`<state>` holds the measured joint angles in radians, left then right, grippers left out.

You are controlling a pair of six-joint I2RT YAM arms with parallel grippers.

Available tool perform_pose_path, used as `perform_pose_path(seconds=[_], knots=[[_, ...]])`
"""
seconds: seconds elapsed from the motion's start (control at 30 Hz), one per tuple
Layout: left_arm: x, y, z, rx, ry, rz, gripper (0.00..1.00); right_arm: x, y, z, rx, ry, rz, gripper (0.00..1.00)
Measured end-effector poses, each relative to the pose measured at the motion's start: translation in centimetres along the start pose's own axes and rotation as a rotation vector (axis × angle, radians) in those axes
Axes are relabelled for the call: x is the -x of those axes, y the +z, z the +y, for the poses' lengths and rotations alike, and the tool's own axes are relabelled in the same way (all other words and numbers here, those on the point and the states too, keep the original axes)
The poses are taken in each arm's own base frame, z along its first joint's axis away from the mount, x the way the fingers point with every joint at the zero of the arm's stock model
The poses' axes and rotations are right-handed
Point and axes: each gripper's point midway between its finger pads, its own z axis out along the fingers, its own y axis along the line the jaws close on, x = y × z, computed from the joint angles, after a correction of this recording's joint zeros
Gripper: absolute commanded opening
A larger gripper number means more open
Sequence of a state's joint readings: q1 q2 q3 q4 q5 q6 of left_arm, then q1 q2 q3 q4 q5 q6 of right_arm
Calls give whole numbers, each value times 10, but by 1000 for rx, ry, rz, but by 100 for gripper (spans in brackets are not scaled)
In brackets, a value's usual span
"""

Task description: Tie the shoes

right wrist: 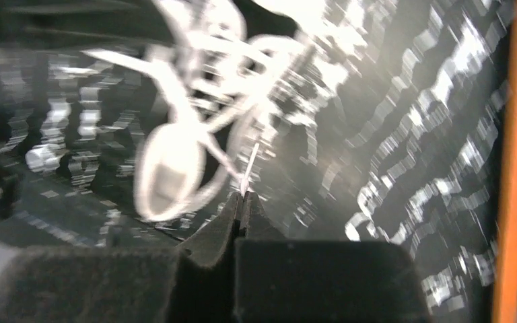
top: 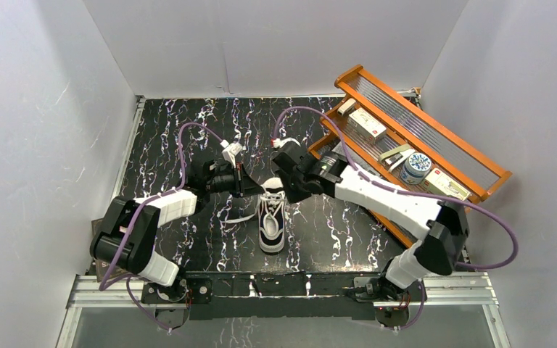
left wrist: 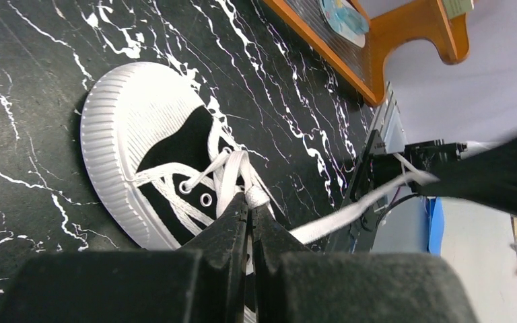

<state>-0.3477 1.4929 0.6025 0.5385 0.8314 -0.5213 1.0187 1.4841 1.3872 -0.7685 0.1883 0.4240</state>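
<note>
While the shoe (top: 271,221) sits upright at the middle of the table (top: 167,138), its white toe cap away from my bases, both arms reach in over its far, laced end. My left tool (left wrist: 250,207) is clenched on the lace (left wrist: 350,210) right above the eyelets, and from the tips a flat white stretch of it runs off to the side, clear of the table. My right tool (right wrist: 242,200) is clenched too, with a thin white strand of lace pinched at its tips. That view is badly smeared, so I cannot tell which part of the lace it is. Seen from above, the two tools are close together, just beside the tongue. An orange rack (top: 432,123) lies tilted at the table's far right.
</note>
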Motion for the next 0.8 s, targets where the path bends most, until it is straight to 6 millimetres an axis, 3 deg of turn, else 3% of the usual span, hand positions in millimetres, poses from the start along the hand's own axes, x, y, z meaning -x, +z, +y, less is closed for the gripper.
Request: perform_pose_path(seconds=[0.13,0.27,0.53,0.67,0.8], knots=[[2,2,6,30,-33,-17,0,-45,12,-61,-263,136,209,0],[4,3,10,54,-58,-27,0,-94,11,-98,-395,227,378,0],[4,3,12,69,-88,-33,0,-165,20,-109,-408,292,565,2],[2,3,12,74,-98,-26,0,-167,29,-107,-338,271,569,29],[0,2,14,88,-112,-19,0,-138,44,-90,-123,117,473,51]])
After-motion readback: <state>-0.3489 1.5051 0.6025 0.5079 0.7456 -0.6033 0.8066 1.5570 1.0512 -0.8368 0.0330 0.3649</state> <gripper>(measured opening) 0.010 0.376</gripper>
